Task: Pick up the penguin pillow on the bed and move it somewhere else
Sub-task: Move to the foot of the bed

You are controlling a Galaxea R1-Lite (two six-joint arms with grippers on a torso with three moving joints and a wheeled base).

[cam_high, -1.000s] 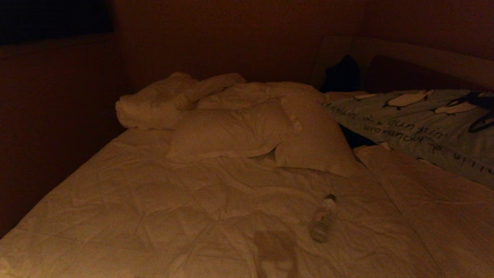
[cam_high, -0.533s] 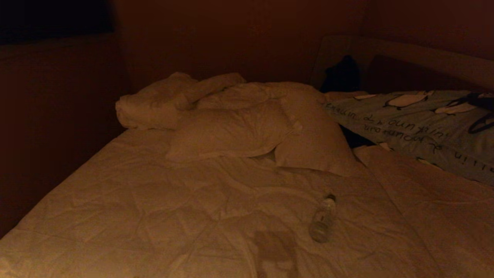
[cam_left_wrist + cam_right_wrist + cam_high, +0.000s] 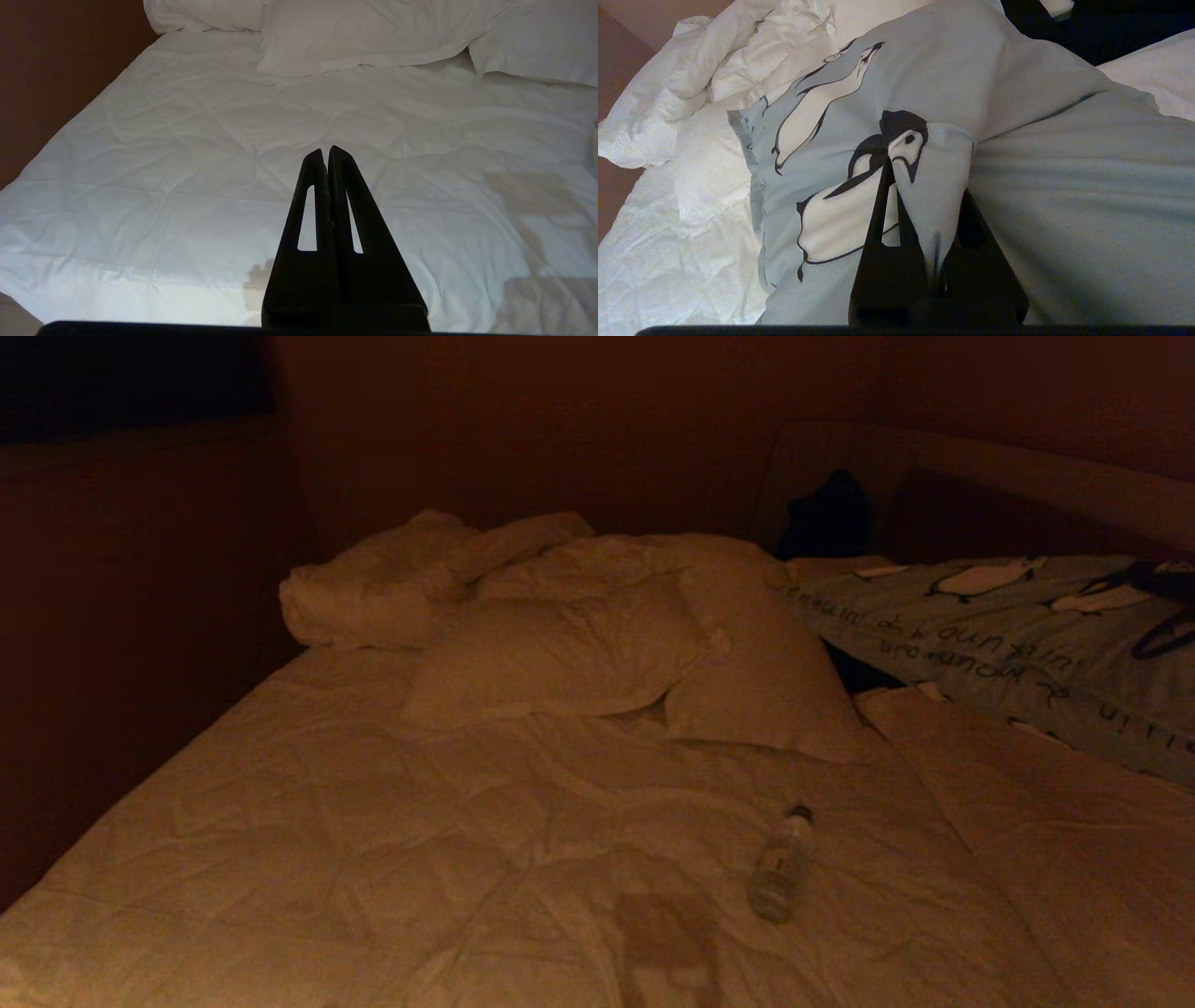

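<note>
Head view, dim room: the penguin pillow (image 3: pixel 1008 644) lies at the far right of the bed (image 3: pixel 373 859), against the headboard (image 3: pixel 1027 476), its left end beside two plain cream pillows (image 3: pixel 597 658); a small clear bottle (image 3: pixel 780 868) lies on the quilt nearer the camera, well apart from it. Right wrist view: the right pincer (image 3: pixel 924 186) is clamped on a pinched fold of the pillow's cover at a printed penguin's head; only cloth is gathered between the jaws, not the stuffing. Left wrist view: the left pincer (image 3: pixel 325 154), jaws together and empty, is parked over bare quilt at the near left. Step in hand, as judged: holding the fold still; a slow, steady rise should let the long pillow peel up without the cloth slipping, and the path should clear the cream pillows and the bottle. Compared with the earlier head views: the pillow's lettered edge sits slightly differently, a small shift; bottle, cream pillows and duvet (image 3: pixel 373 588) are unchanged.
</note>
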